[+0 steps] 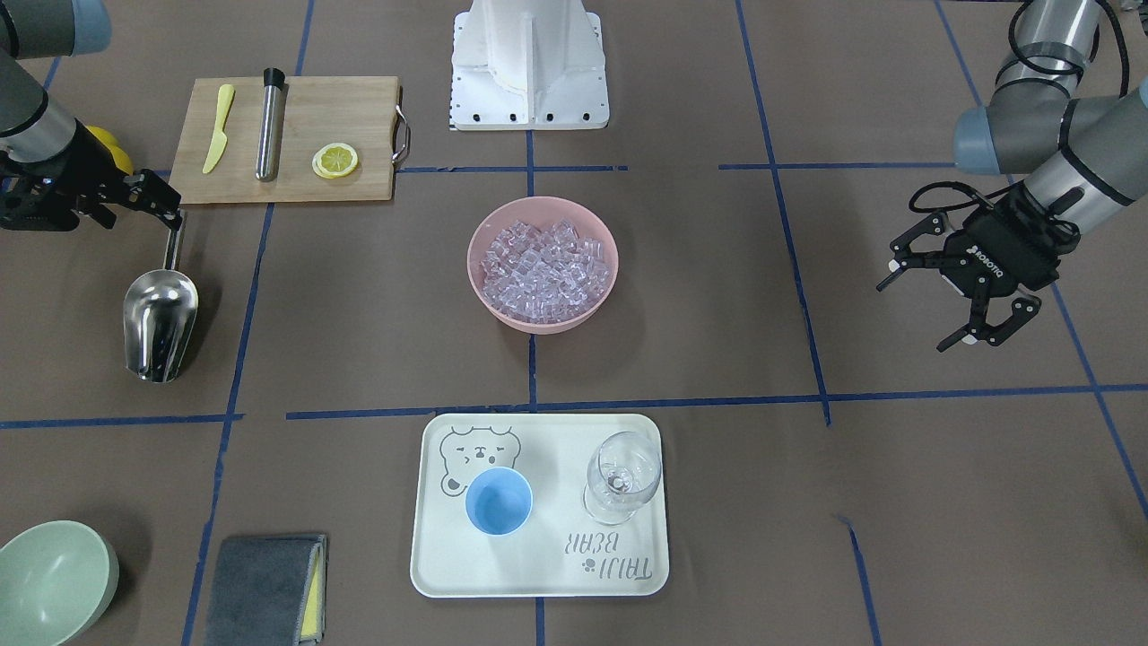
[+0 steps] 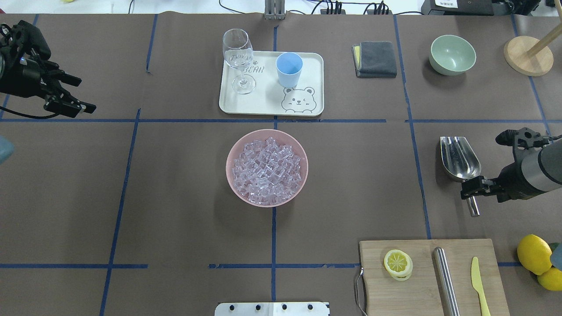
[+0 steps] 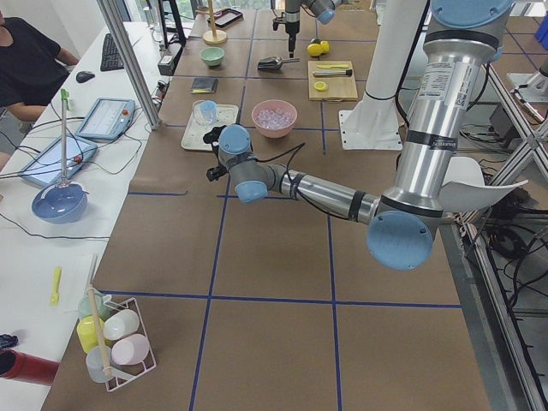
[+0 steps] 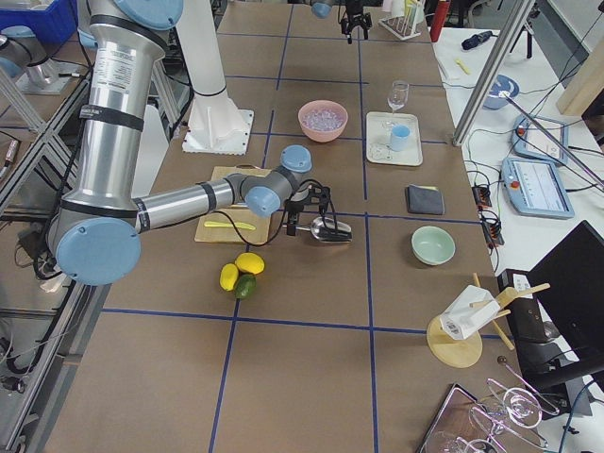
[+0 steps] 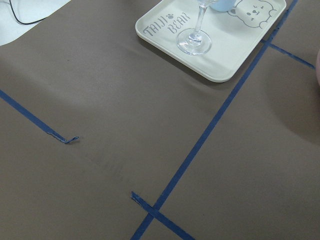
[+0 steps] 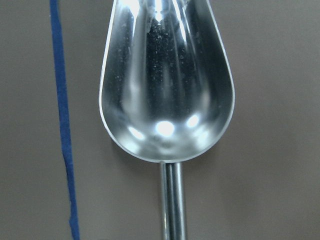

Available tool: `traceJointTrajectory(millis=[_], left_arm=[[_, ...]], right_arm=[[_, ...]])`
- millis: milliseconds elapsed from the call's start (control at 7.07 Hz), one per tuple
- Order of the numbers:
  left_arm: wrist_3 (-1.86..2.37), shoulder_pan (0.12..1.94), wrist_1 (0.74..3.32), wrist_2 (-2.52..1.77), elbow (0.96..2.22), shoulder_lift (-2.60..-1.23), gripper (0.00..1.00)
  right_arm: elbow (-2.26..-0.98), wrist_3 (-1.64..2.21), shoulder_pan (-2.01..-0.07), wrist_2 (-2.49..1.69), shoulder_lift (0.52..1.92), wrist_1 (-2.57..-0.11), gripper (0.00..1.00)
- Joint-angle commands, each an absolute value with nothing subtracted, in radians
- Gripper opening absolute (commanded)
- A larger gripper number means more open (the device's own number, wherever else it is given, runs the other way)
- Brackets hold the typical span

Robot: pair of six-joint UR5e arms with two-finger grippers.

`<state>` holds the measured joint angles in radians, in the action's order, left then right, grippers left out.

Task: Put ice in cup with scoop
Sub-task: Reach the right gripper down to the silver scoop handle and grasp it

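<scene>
The scoop [image 1: 160, 318] lies at the frame's left, its handle under the open right gripper [image 1: 170, 213]; it is not clamped. The left gripper [image 1: 924, 309] is spread, empty. Pickup is not yet done; next, the central ice [image 1: 543, 269] must be dug toward the cup [image 1: 499, 501], lower centre.

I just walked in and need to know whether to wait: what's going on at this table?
The right gripper is open above the handle of the scoop, which lies empty on the table on the robot's right side. The ice is piled in the pink bowl at mid-table. The blue cup on the tray beyond it is empty, so no scooping has happened yet. The left gripper hangs open over bare table, holding nothing.
</scene>
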<state>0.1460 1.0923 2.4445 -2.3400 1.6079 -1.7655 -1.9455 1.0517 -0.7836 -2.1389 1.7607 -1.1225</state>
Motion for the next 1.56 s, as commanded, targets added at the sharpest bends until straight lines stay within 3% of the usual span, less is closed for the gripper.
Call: traceJointTrajectory(millis=[0, 424, 990, 1414], left_arm=[[0.146, 1.092, 2.445, -2.339, 1.606, -1.766, 1.00], [0.146, 1.091, 2.445, -2.341, 1.608, -1.766, 1.00], [0.146, 1.091, 2.444, -2.339, 1.612, -1.763, 1.00], [0.144, 1.091, 2.444, -2.339, 1.611, -1.763, 1.00]], right_arm=[[-1.878, 1.052, -0.775, -2.135, 1.708, -1.126, 1.00], [-1.847, 1.055, -0.756, -2.138, 1.701, -1.126, 0.99], [-1.848, 1.060, -0.746, -2.145, 1.698, -1.126, 0.54], [-1.847, 1.058, -0.746, -2.148, 1.698, -1.126, 0.33]])
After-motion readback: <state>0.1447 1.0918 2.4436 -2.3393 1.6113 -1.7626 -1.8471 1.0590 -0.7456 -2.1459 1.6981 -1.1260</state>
